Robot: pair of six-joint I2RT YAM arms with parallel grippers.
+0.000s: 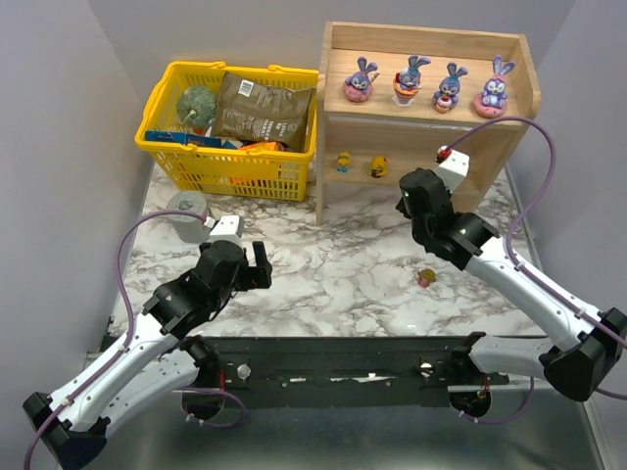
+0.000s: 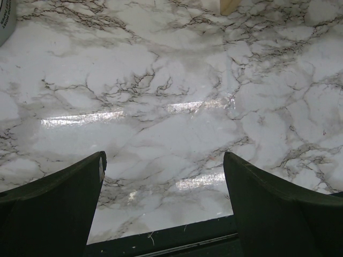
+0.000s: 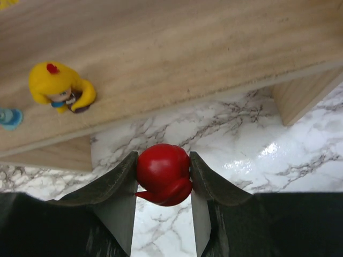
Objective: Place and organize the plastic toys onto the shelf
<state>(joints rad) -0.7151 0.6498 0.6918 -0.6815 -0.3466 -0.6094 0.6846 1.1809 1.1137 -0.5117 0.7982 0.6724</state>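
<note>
A red toy is gripped in the right tool, just in front of the shelf; the left tool is spread open.

The marble table is overlooked from above and behind; both wrist views are held close, the shelf ahead of the right gripper being shared.

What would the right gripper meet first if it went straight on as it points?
Probably the shelf, its lower tier: the right gripper, shut on the red toy, points at bare wood beside the yellow figurine. Whether it hits the front edge or clears it is unclear.
</note>
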